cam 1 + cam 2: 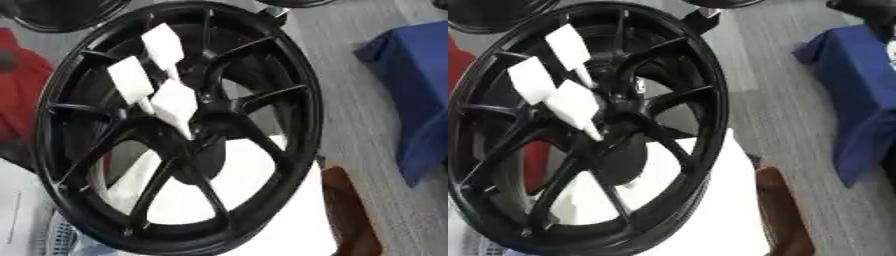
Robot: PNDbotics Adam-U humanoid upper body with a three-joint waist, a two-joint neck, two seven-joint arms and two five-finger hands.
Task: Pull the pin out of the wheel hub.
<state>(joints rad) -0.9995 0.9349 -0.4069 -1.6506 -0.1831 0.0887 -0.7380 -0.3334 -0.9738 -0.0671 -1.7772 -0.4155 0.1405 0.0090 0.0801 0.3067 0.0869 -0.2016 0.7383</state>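
A large glossy black alloy wheel with thin paired spokes [179, 127] stands nearly upright, tilted a little, filling most of the view; its lower rim rests on a white block-like stand [262, 220]. Three white pins with chunky cube-like heads stick out of the hub near the centre: one highest up [164, 46], one to the left of it [129, 80], and one lowest and closest to the hub's middle [175, 104]. Their narrow ends all point down and to the right, into the hub [197, 135]. All three are still seated in the wheel. Neither of the robot's hands appears in either eye view, so whether they are released or clenched cannot be told. Behind the wheel, grey wood-grain flooring [359, 100] stretches away; a blue cloth-covered thing [859, 95] sits at the right, something red [22, 95] at the left edge, and a brown wooden piece [350, 210] just beside the white stand.
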